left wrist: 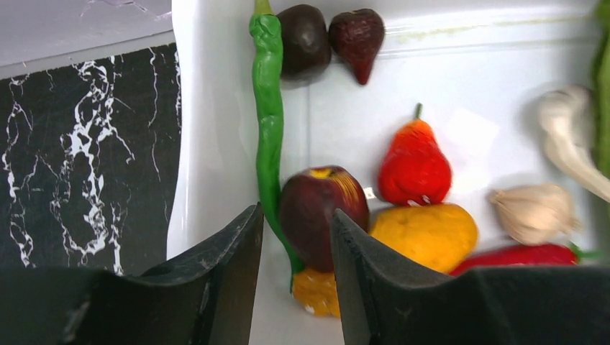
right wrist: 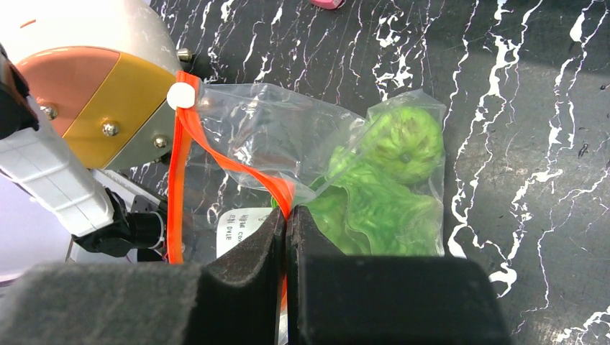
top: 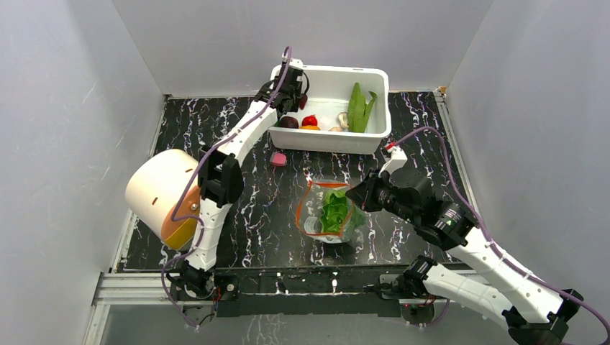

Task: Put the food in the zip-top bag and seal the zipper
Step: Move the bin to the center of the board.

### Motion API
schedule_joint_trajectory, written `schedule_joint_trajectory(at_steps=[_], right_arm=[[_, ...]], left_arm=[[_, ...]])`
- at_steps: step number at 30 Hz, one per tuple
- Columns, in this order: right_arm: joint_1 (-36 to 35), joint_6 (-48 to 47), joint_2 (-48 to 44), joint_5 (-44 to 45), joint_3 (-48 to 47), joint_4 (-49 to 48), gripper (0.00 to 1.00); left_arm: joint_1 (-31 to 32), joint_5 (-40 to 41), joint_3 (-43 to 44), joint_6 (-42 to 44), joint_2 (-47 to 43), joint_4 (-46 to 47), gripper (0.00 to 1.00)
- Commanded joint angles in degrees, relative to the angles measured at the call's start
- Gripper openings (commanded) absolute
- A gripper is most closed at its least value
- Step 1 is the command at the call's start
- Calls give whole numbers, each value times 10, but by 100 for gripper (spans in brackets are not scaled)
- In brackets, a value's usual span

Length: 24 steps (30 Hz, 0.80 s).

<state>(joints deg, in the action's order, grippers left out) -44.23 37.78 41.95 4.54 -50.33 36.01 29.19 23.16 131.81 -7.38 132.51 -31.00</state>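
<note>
– Black fingers, left gripper (left wrist: 296, 212): parted, above the food in the white tub (left wrist: 208, 144). A dark red apple (left wrist: 320, 205) lies below the gap, touching neither finger. It is neither clamped nor straddled.
– Anything else below that gap?
– A long green pod (left wrist: 270, 129). Its long axis runs top to bottom of the wrist view, along the tub's left wall. Its lower end lies below the fingers, beside the apple. Judgement: a closing pinch here would take neither.
– Rest of the tub?
– Right of the apple: a red pear-shaped piece (left wrist: 413, 169), a yellow-orange piece (left wrist: 428, 233) touching the apple, a garlic bulb (left wrist: 532, 212). At the top edge: a dark purple round (left wrist: 306, 39).
– The right gripper (right wrist: 288, 210)?
– Clenched on the zipper (right wrist: 208, 151) of the zip-top bag (right wrist: 273, 136). The bag lies at lower centre of the overhead view, well apart from the tub at upper centre. Inside it: cabbage (right wrist: 381, 215) and green ball (right wrist: 406, 144), touching. The mouth stands open. The left arm is nearer the tub's food.
</note>
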Motion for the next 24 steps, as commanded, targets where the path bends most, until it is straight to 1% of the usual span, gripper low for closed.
schedule_joint_trajectory(at_steps=[1, 5, 7, 11, 13, 17, 20, 24], right_arm=[[1, -3, 0, -1, -36, -36, 0], [1, -4, 8, -1, -43, -33, 0], [0, -3, 9, 2, -46, -32, 0], [1, 0, 9, 10, -45, -34, 0], [1, 3, 9, 11, -42, -36, 0], [1, 6, 8, 14, -39, -39, 0], [1, 6, 11, 13, -39, -41, 0], [1, 7, 11, 13, -41, -43, 0]], left_arm=[[-17, 27, 22, 42, 26, 58, 39], [-25, 6, 32, 52, 57, 62, 37], [-24, -11, 19, 52, 56, 57, 37], [-22, -39, -62, 32, -2, 71, 38], [-22, -63, -93, 24, -35, 77, 41], [-21, -88, -72, 3, -69, 43, 48], [-21, -69, -68, -10, -95, 30, 52], [-23, -2, -84, -6, -110, 24, 59]])
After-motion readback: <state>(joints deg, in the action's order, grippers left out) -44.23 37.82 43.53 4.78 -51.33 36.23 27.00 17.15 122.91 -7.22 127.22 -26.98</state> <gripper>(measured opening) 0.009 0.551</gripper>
